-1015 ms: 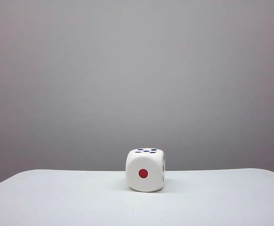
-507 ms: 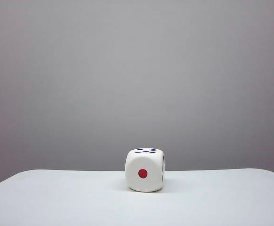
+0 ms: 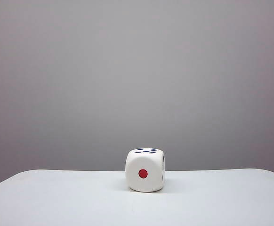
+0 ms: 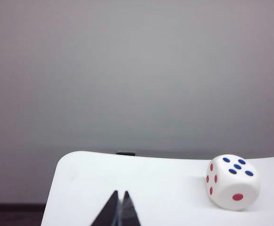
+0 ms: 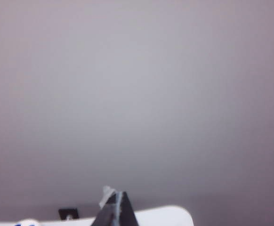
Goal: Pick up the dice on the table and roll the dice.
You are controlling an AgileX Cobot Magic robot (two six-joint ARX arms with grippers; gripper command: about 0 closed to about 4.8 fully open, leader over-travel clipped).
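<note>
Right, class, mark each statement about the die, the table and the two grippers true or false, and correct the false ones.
1. The dice rests on the table. True.
2. The exterior view shows a red pip facing the camera. True.
3. The left gripper is closed on the dice. False: its fingers are shut on nothing, apart from the dice.
4. The right gripper is wide open. False: it is shut.
5. The top face has blue pips. True.
</note>
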